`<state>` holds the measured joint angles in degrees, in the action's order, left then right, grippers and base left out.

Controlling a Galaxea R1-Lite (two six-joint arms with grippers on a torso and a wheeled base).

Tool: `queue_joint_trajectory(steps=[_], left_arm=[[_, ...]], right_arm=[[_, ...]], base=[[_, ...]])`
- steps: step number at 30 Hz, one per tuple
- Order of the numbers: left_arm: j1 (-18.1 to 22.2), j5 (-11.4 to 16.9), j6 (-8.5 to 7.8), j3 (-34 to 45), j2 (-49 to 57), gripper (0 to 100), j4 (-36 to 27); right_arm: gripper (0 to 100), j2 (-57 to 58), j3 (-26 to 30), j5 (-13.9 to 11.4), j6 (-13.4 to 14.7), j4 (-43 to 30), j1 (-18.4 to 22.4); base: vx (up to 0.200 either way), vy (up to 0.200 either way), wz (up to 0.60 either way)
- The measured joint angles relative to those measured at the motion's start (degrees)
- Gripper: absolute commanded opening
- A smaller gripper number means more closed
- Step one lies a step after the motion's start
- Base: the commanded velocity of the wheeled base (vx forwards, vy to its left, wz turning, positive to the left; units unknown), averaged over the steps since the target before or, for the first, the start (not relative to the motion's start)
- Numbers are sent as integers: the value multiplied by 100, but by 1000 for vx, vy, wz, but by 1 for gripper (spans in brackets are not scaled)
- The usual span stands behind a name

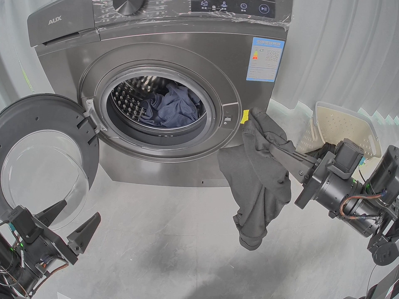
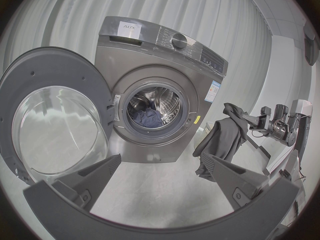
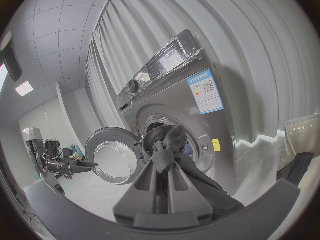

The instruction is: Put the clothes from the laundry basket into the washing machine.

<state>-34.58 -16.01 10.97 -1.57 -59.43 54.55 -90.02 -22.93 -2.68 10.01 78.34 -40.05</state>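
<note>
From the head camera: dark grey garment (image 1: 257, 187) clenched in the right gripper (image 1: 274, 148), hanging at four o'clock of the washing machine (image 1: 166, 50) drum mouth (blue clothes (image 1: 174, 109) inside). At three o'clock the laundry basket (image 1: 347, 125); at seven the left gripper (image 1: 77, 223), released. From the left wrist: fingers (image 2: 100, 170) spread wide, open door (image 2: 50, 84) near. From the right wrist: jaws pinched on bunched cloth, another dark piece (image 3: 296, 170) at the basket's edge.

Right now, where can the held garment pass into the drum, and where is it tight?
Free: the drum mouth above the blue clothes; the floor between the open door and the grey garment. Crowded: the drum's bottom, and beside the laundry basket by the right gripper.
</note>
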Motion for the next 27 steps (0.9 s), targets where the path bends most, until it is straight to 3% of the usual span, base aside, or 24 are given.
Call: queue_joint_trajectory(steps=[5,14,20,23,27], left_arm=[[9,2,-11,-88,-13,100,-1],[18,6,-20,-254,-85,100,-11],[24,129,-27,-486,-446,100,13],[20,378,-33,-578,-752,100,126],[16,1011,-66,-652,-1130,100,265]], right_arm=[[0,-149,-77,1,2,30,-79],[0,-472,-562,1,4,76,-182],[0,-846,-1174,1,24,87,-204],[0,-1015,-1504,61,28,101,-212],[0,-1169,-1791,118,28,104,-251]], base=[[0,200,0],[0,0,0],[0,0,0],[0,0,0],[0,0,0]])
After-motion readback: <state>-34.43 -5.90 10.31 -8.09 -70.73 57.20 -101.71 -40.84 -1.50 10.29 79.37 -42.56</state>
